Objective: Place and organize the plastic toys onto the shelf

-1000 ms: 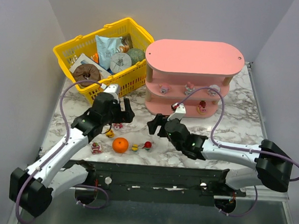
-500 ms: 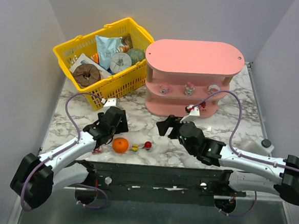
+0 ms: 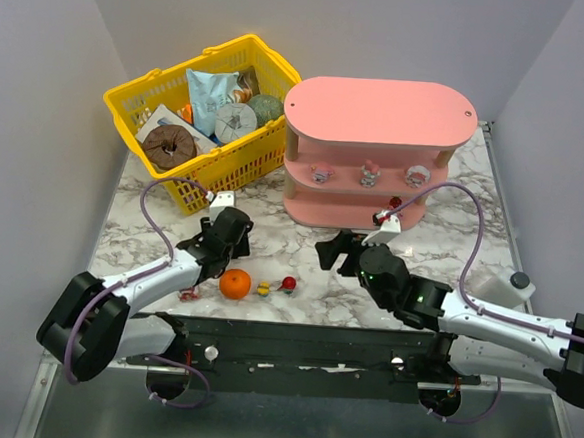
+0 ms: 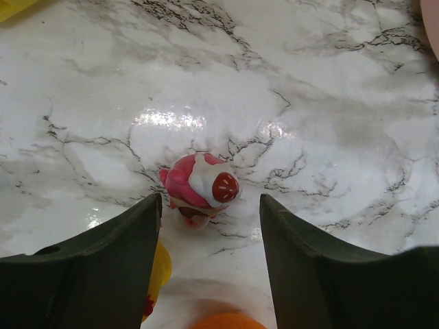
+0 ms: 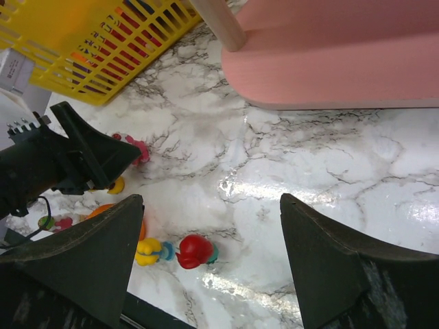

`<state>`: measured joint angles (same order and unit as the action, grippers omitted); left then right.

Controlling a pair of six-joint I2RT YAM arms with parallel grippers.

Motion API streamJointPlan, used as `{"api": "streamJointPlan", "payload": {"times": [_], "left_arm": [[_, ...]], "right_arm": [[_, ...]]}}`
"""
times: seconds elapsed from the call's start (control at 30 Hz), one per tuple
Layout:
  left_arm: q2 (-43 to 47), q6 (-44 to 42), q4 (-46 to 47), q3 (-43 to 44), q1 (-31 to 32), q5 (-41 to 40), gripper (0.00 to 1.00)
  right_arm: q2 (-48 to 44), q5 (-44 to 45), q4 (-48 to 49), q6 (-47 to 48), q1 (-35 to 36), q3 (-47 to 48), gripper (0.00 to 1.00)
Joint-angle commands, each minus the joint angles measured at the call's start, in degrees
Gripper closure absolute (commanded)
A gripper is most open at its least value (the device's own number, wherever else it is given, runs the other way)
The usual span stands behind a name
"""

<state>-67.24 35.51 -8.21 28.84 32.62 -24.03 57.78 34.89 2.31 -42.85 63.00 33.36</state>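
A pink-and-white toy (image 4: 200, 188) topped with a red strawberry lies on the marble just ahead of my left gripper (image 4: 209, 205), which is low over the table. The jaws are open and touch nothing. A yellow toy (image 4: 159, 271) sits by the left finger. My right gripper (image 5: 211, 202) hovers open above a red toy (image 5: 195, 250) and a yellow toy (image 5: 149, 251). In the top view another pink toy (image 3: 189, 292) lies near the front edge. The pink shelf (image 3: 380, 110) holds three small toys (image 3: 369, 173) on its middle tier and a red one (image 3: 395, 201) on the lowest.
An orange ball (image 3: 234, 284) rests right behind the left gripper's fingers. A yellow mesh basket (image 3: 130, 97) of packaged goods stands at the back left, next to the shelf. Grey walls close both sides of the table.
The left gripper has dropped toward the table and its jaws have narrowed around the pink toy's position. The right arm has risen a little and shifted slightly right, still open.
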Motion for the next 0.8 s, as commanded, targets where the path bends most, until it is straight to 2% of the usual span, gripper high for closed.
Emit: {"api": "streamJointPlan", "payload": {"times": [0.0,0.07,0.2,0.33,0.6,0.7,0.73,0.77], "left_arm": [[-2.19,-0.44,3.19,2.18,-0.28,-2.34,0.36],[-2.98,-0.26,3.37,2.45,-0.28,-2.42,0.44],[-3.68,-0.35,4.6,2.54,-0.28,-1.99,0.67],[-4.21,-0.44,6.62,2.27,-0.28,-1.02,0.77],[-4.56,-0.44,6.98,2.36,-0.28,-0.14,0.79],[-3.95,-0.35,6.19,2.45,-0.28,0.04,0.66],[-3.43,-0.26,5.66,2.45,-0.28,0.12,0.58],[-3.25,-0.26,5.48,2.45,-0.28,0.21,0.54]], "right_arm": [[-2.23,3.25,-2.13,-1.18,0.19,-1.63,0.12],[-3.19,3.6,-2.13,-1.45,0.19,-1.9,0.12],[-4.78,4.74,-4.24,-1.88,0.19,-2.86,0.12],[-6.8,5.62,-4.77,-2.24,0.19,-4.09,0.12],[-9.96,6.77,-5.47,-2.33,0.19,-5.33,0.12],[-10.14,6.77,-5.64,-2.33,0.19,-5.33,0.12],[-10.14,6.77,-5.65,-2.33,0.19,-5.33,0.12],[-10.23,6.77,-5.73,-2.33,0.19,-5.33,0.12]]}}
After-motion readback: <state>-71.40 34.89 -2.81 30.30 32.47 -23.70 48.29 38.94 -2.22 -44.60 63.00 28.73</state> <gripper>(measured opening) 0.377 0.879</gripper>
